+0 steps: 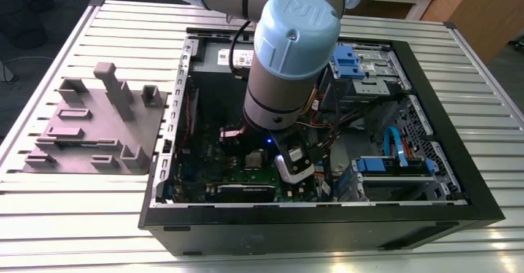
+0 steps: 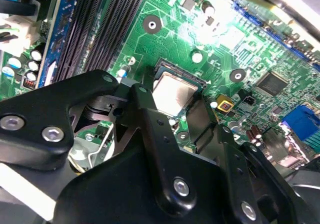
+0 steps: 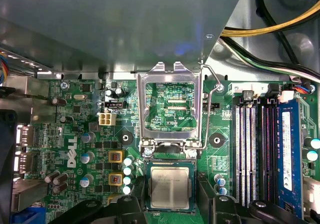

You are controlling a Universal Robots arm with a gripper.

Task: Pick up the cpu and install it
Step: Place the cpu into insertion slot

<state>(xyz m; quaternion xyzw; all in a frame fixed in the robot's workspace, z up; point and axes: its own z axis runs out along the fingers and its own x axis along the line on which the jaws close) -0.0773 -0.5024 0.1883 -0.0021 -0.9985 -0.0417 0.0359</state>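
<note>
Arm reaches down into the open computer case (image 1: 426, 181), gripper (image 1: 293, 162) low over the green motherboard (image 3: 75, 134). The cpu (image 3: 170, 186) lies flat in its socket (image 3: 170, 159) with the hinged metal retention frame (image 3: 169, 109) swung open at 12 o'clock of it in the first wrist view. In both wrist views the black fingers (image 2: 197, 121) stand on either side of the cpu (image 2: 172, 92); whether they touch it cannot be told.

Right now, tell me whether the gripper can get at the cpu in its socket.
Yes. The cpu lies in the socket with the retention frame flipped up and nothing over it, and the gripper hangs directly above it, fingers either side.
</note>
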